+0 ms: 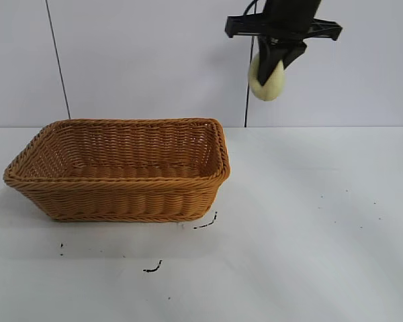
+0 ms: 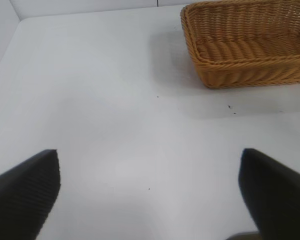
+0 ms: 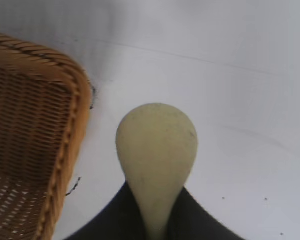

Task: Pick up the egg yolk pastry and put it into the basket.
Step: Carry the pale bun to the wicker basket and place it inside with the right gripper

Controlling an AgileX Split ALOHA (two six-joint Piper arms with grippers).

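Nearest the exterior camera, the white tabletop (image 1: 309,255) carries a few small black marks (image 1: 152,268) toward its front edge, one short curl below the basket and another just off the basket's near right corner; behind them the basket (image 1: 121,171), a rectangular orange-tan wicker one with flared sides and a braided rim, sits on the left half of the tabletop, its long side facing the camera and nothing visible inside it; farther back and higher, the right gripper (image 1: 272,70) hangs in the air above the tabletop's back edge, just to the right of the basket's far right corner, pointing steeply down; its dark fingers are clamped on the egg yolk pastry (image 1: 266,80), which is pale yellow, squeezed narrow where the fingers pinch it, and bulging out round below them; in the right wrist view the egg yolk pastry (image 3: 156,150) hovers over bare tabletop, with the basket's corner just beside it; the left gripper (image 2: 150,195) is parked high over the tabletop's left part, away from the basket, its two dark fingers (image 2: 25,192) standing wide apart with nothing between them.
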